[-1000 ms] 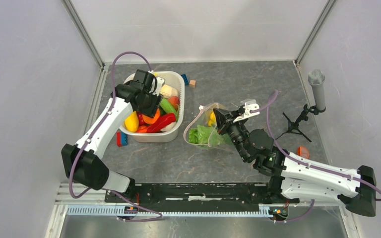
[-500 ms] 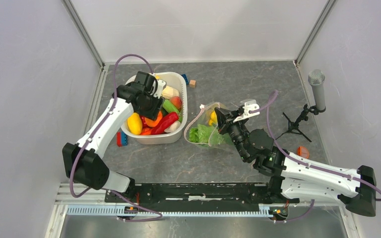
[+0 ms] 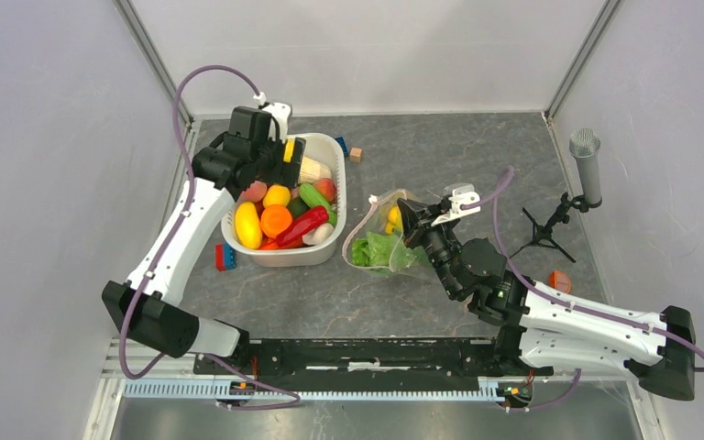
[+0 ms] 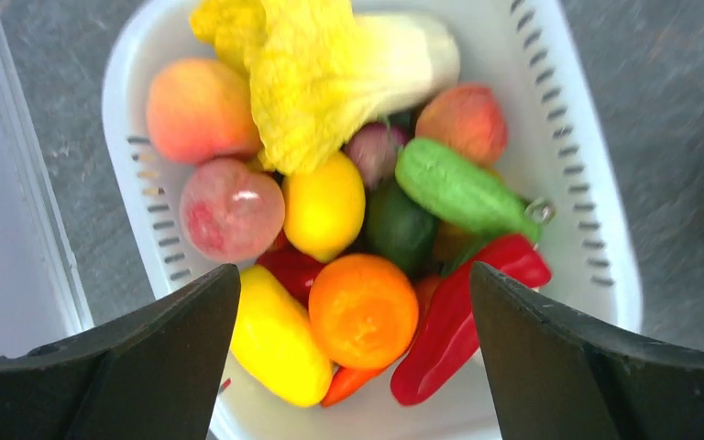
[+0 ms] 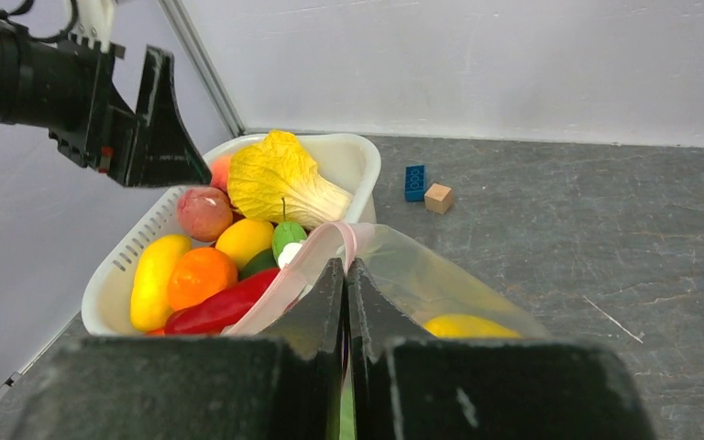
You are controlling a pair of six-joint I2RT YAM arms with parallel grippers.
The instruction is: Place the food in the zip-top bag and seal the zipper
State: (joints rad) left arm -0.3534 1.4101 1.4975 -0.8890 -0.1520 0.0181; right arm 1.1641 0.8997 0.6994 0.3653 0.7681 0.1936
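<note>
Zip-top bag [image 3: 380, 243] rim pinched in our right gripper [image 5: 346, 268]; left gripper [image 4: 353, 275], wide and empty, may fumble rounded food [image 4: 362, 312].

The left arm [image 3: 179, 247] and right arm [image 3: 587, 330] wear white shells over black joints, each trailed by a purple cable [image 3: 215, 69]. The left gripper [image 4: 353, 273] and right gripper [image 5: 346, 268] have black wedge fingers. A green speck [image 3: 498, 293], perhaps a light, marks the right elbow.

We counted one white tub [image 3: 284, 258], one zip-top bag [image 3: 365, 222], three peaches [image 4: 202, 110], one orange [image 4: 362, 310], one cucumber [image 4: 458, 191] and one wooden block [image 3: 356, 154].
</note>
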